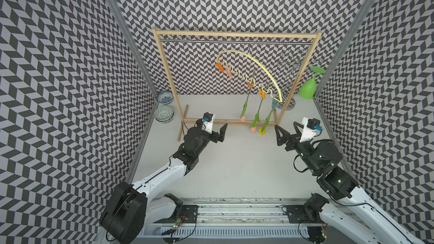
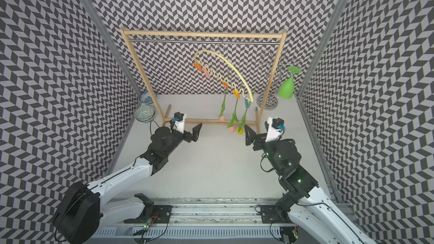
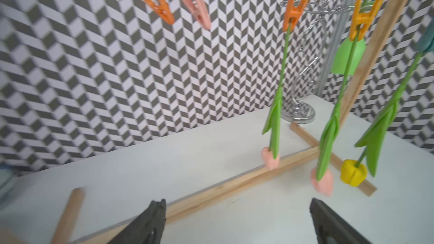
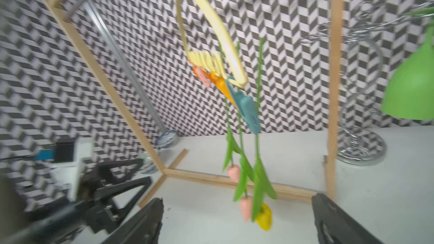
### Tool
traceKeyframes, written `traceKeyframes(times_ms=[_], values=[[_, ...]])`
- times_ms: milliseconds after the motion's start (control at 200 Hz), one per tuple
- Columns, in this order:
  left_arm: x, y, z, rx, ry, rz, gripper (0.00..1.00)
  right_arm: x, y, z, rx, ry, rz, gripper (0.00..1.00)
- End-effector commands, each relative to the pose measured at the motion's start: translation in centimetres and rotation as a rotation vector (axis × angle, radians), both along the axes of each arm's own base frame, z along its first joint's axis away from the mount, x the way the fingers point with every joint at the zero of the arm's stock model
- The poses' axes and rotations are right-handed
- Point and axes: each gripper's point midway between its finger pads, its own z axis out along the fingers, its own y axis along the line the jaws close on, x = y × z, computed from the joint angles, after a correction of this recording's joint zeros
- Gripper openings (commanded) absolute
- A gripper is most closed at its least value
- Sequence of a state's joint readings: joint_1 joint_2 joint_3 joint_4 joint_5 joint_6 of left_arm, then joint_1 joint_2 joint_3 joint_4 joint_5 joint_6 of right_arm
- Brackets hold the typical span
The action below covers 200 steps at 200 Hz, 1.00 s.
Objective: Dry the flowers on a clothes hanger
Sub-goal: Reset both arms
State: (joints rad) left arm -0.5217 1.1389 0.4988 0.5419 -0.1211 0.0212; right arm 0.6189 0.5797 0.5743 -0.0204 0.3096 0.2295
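The pale yellow clothes hanger (image 1: 258, 65) hangs by its hook from the metal rail, tipped down to the right. Three flowers hang heads down from its pegs. An orange peg (image 1: 250, 85) holds a pink tulip (image 1: 243, 118). A yellow-orange peg (image 1: 262, 94) holds the other pink tulip (image 1: 253, 130). A blue-green peg (image 1: 274, 103) holds the yellow tulip (image 1: 262, 131). My right gripper (image 1: 286, 126) stands open and empty just right of the flower heads, which hang ahead of the right gripper (image 4: 237, 200) in its wrist view. My left gripper (image 3: 237, 205) is open and empty, left of the flowers.
The wooden rack (image 1: 234, 34) carries the hanger, its base bar on the table under the flowers. A silver wire stand (image 1: 287, 103) and an upturned green glass (image 1: 307, 90) are at the back right. Two bowls (image 1: 165, 104) sit at the back left. Patterned walls enclose three sides.
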Motion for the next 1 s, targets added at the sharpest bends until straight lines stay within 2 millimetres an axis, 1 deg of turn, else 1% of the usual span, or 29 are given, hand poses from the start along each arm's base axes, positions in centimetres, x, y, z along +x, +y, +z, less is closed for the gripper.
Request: traceKeyframes(times_ms=[0, 65, 140, 230, 320, 356, 371, 381, 396, 441, 481, 561, 706, 811, 861, 901, 961, 996], values=[[-0.4, 6.5, -0.1, 0.054, -0.146, 0.325, 1.00, 0.4, -3.5, 0.2, 0.026, -0.107, -0.197, 0.99], [-1.1, 8.8, -1.3, 0.082, -0.167, 0.410, 1.00, 0.5, -4.5, -0.8, 0.027, -0.105, -0.257, 0.99], [-1.3, 10.0, -2.8, 0.120, -0.157, 0.424, 1.00, 0.9, -5.6, -2.0, 0.020, -0.100, -0.333, 0.99], [-1.2, 11.4, -4.5, 0.134, -0.120, 0.426, 1.00, 1.5, -5.9, -3.7, -0.014, -0.083, -0.367, 0.99], [-1.4, 14.2, -6.3, 0.063, -0.090, 0.489, 1.00, 2.0, -6.1, -6.3, -0.115, -0.067, -0.391, 0.99], [-1.3, 15.4, -5.9, 0.030, -0.110, 0.523, 1.00, 2.1, -6.4, -7.1, -0.154, -0.079, -0.414, 0.99], [-1.1, 15.7, -5.9, 0.023, -0.103, 0.537, 1.00, 2.1, -6.6, -6.9, -0.152, -0.092, -0.426, 0.99], [-1.0, 15.9, -6.0, 0.024, -0.091, 0.545, 1.00, 2.0, -6.8, -8.0, -0.170, -0.080, -0.432, 0.99], [-0.8, 15.9, -6.3, 0.026, -0.071, 0.540, 1.00, 1.9, -7.0, -8.6, -0.182, -0.079, -0.444, 0.99], [-0.6, 15.7, -6.6, 0.026, -0.058, 0.498, 1.00, 1.8, -7.4, -9.3, -0.187, -0.091, -0.459, 0.99], [-0.6, 15.9, -6.1, 0.006, -0.084, 0.491, 1.00, 1.8, -7.5, -9.9, -0.193, -0.104, -0.452, 0.99], [-0.2, 16.1, -5.9, -0.008, -0.100, 0.480, 1.00, 2.1, -8.1, -10.9, -0.225, -0.122, -0.466, 0.99], [0.5, 16.3, -5.5, -0.020, -0.131, 0.481, 1.00, 4.2, -10.1, -12.8, -0.247, -0.056, -0.530, 0.99], [1.2, 16.2, -5.7, -0.003, -0.116, 0.478, 1.00, 5.5, -11.8, -14.0, -0.188, -0.038, -0.560, 0.99], [1.2, 15.9, -5.6, 0.004, -0.121, 0.463, 1.00, 6.0, -12.6, -13.5, -0.153, -0.068, -0.588, 0.99], [1.1, 15.9, -5.6, 0.003, -0.124, 0.460, 1.00, 6.5, -12.8, -13.4, -0.155, -0.080, -0.595, 0.99], [1.0, 15.8, -5.7, 0.011, -0.133, 0.456, 1.00, 8.0, -12.8, -13.0, -0.222, -0.094, -0.591, 0.99], [0.8, 16.1, -5.9, 0.015, -0.151, 0.465, 1.00, 8.7, -12.8, -13.6, -0.240, -0.075, -0.596, 0.99]])
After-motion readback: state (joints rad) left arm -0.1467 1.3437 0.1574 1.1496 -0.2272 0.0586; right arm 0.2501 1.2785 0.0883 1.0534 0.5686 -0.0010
